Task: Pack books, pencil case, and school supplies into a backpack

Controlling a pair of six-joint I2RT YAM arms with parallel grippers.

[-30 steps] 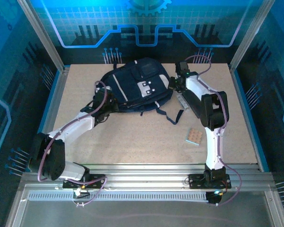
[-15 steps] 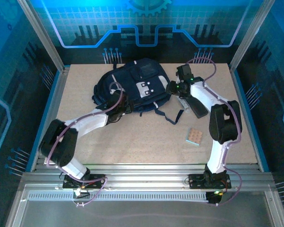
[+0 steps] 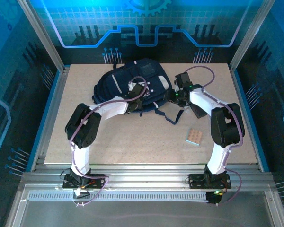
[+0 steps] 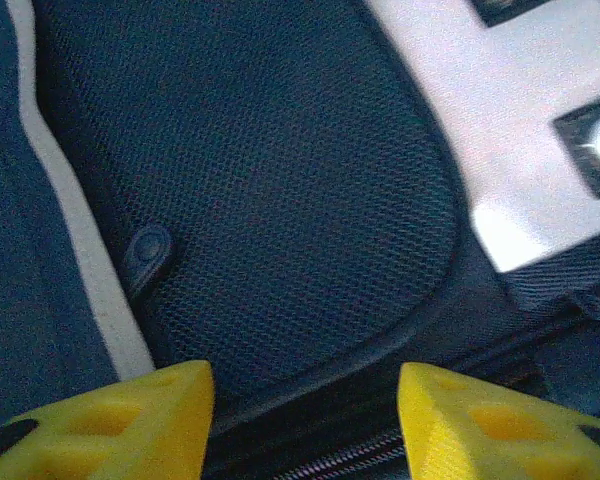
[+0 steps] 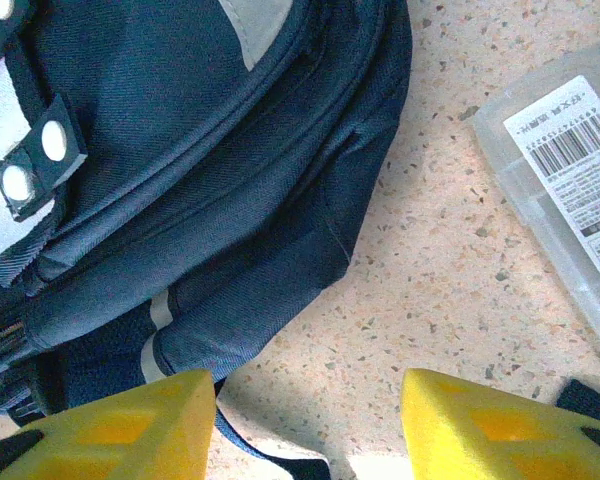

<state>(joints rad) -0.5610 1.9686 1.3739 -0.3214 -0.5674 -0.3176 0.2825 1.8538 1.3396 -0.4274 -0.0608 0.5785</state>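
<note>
Moved in since a second ago: your left fingers [image 4: 110, 420], spread and empty, now over the mesh front of the backpack [image 3: 128, 78] at the far middle of the counter [image 3: 132, 137]; right fingers [image 5: 480, 420] spread beside its edge; pad [image 3: 194, 136] unpacked.

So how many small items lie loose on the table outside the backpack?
3: a tan dotted pad on the table's right side, a dark flat rectangular item by the right gripper, and a clear barcode-labelled box beside the backpack. More may hide under it.
</note>
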